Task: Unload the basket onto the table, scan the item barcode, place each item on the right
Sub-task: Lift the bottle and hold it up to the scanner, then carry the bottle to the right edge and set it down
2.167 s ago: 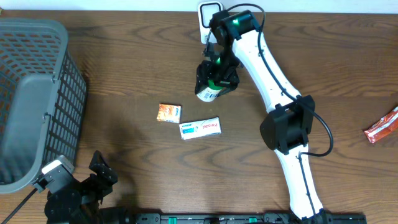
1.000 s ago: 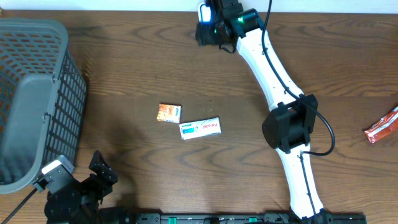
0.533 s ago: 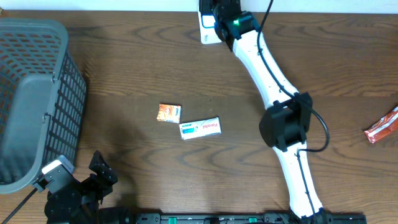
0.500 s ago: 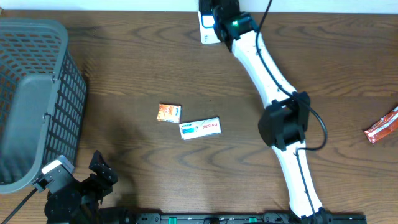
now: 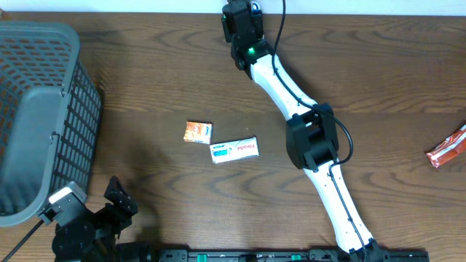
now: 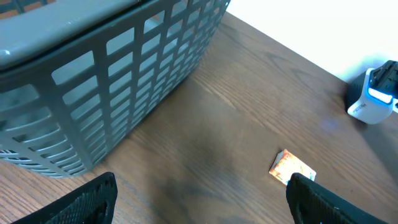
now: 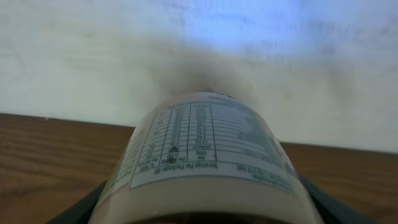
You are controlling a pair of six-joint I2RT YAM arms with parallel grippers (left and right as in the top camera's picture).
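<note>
Fingers (image 7: 320,204) mostly hidden behind bottle (image 7: 205,155).

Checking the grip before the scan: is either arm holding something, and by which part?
The right gripper holds a labelled bottle by its sides; the left gripper holds nothing.

The table (image 5: 145,87) is of dark brown wood, and the grain runs from left to right. At its left side stands a grey basket (image 5: 84,124) with lattice walls. Near the middle lie two small boxes, flat and just beside each other — an orange box (image 5: 198,132) and a longer white box (image 5: 234,150) with print on top, a little turned. At the right edge lies a red packet (image 5: 445,148), well apart from the boxes. At the far edge, against the wall, stands a scanner (image 6: 372,99) — white and dark, with a blue light.
</note>
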